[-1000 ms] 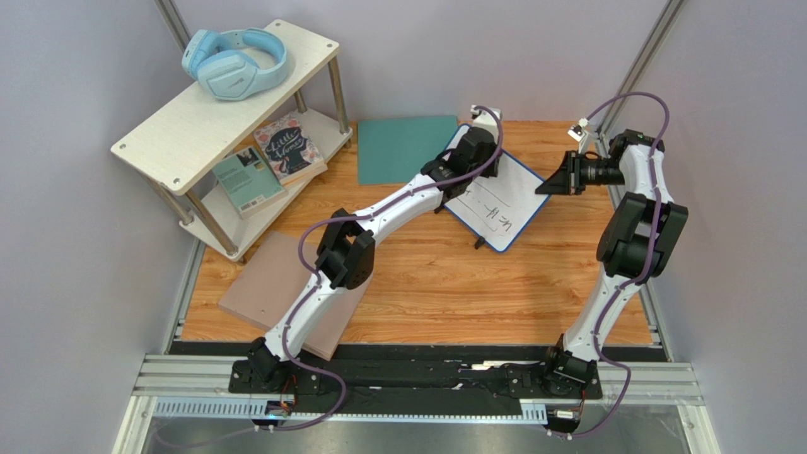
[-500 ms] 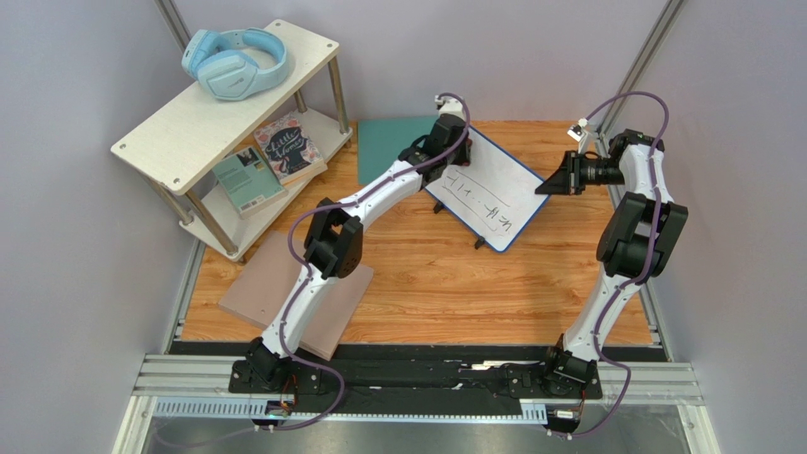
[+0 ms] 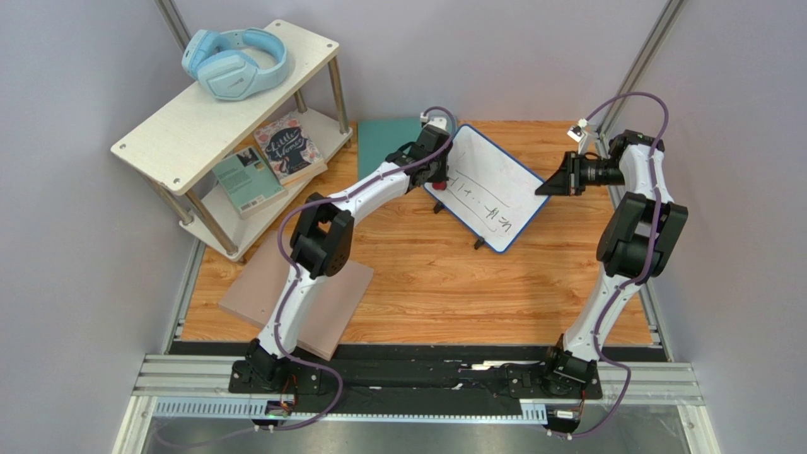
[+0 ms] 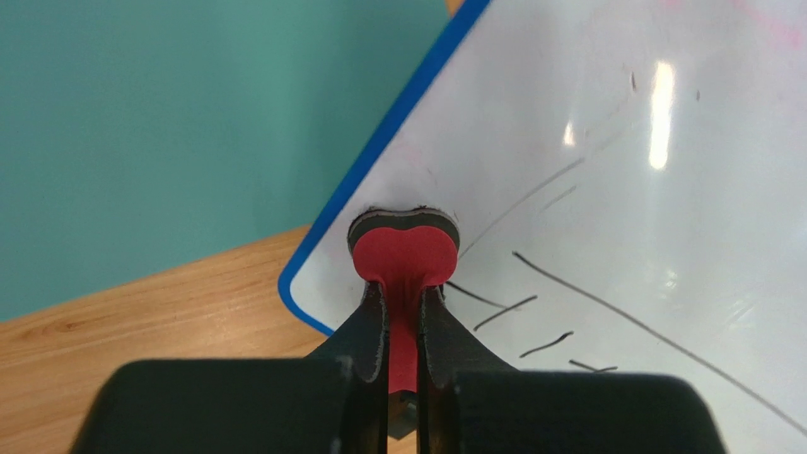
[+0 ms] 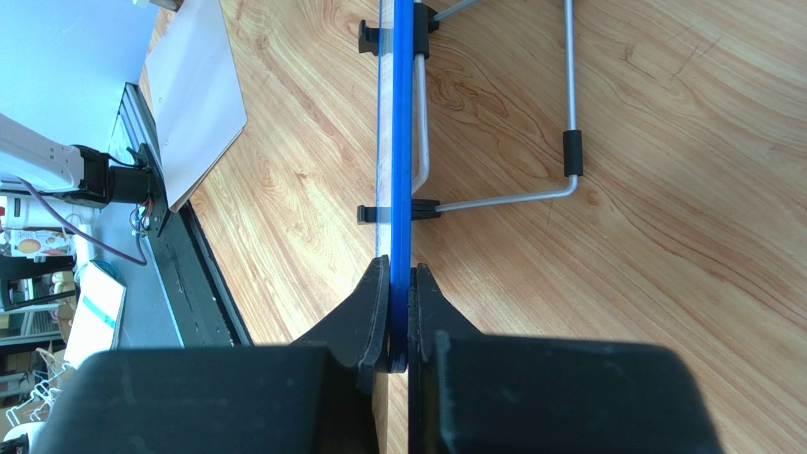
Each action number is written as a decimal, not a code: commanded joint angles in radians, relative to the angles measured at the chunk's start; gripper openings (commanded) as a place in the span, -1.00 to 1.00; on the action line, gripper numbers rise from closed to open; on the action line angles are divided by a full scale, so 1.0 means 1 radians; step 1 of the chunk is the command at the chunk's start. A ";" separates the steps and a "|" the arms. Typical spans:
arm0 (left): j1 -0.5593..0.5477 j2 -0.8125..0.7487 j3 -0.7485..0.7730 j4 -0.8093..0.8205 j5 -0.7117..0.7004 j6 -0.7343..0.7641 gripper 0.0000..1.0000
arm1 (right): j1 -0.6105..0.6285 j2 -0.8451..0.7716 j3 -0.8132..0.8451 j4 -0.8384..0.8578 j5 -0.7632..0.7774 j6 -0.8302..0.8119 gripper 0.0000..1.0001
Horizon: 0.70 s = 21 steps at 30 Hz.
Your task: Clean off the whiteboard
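Left gripper (image 4: 403, 305) was clamped tight on a red eraser (image 4: 404, 253) with a dark felt face, pressed flat to the whiteboard (image 4: 616, 170) just inside its near-left blue corner. Right gripper (image 5: 398, 284) was pinched shut on the board's blue edge, on the opposite side.

Versus a second earlier: my left arm had swept from over the board's middle out to its left edge, and the elbow had swung left with it. The right arm hadn't moved. The board sat in the same spot.

The whiteboard stood tilted on its wire stand (image 5: 568, 151) at the far middle of the table (image 3: 426, 284), its left corner just beside the teal mat (image 3: 384, 142). A pinkish-tan board (image 3: 260, 284) lay near left, partly under my left arm.

Containers: only a two-level shelf (image 3: 175, 128) at far left. Blue headphones (image 3: 235, 62) were on top, and two books on the lower level, one patterned (image 3: 289, 147), one teal (image 3: 248, 180).

Writing: dark marks remained on the whiteboard, short dashes plus longer slanted strokes, not legible as words. The patterned book's cover had script that looked like "Little", the rest too small to read. The teal book's title was unreadable.
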 commanded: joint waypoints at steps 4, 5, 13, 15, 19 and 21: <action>-0.137 -0.070 -0.150 0.128 0.009 0.216 -1.00 | 0.029 -0.004 -0.010 0.001 0.091 -0.132 -1.00; -0.158 -0.074 -0.162 0.156 0.008 0.225 -1.00 | 0.029 -0.004 -0.012 0.001 0.092 -0.132 -1.00; -0.201 -0.076 -0.164 0.251 0.141 0.372 -1.00 | 0.029 -0.010 -0.016 0.001 0.103 -0.133 -1.00; -0.212 -0.079 -0.164 0.259 0.149 0.406 -1.00 | 0.029 -0.007 -0.012 0.001 0.100 -0.127 -1.00; -0.218 -0.097 -0.199 0.314 0.222 0.460 -1.00 | 0.029 -0.009 -0.005 0.000 0.097 -0.110 -1.00; -0.217 -0.101 -0.202 0.323 0.185 0.448 -1.00 | 0.029 -0.009 0.005 -0.002 0.104 -0.110 -1.00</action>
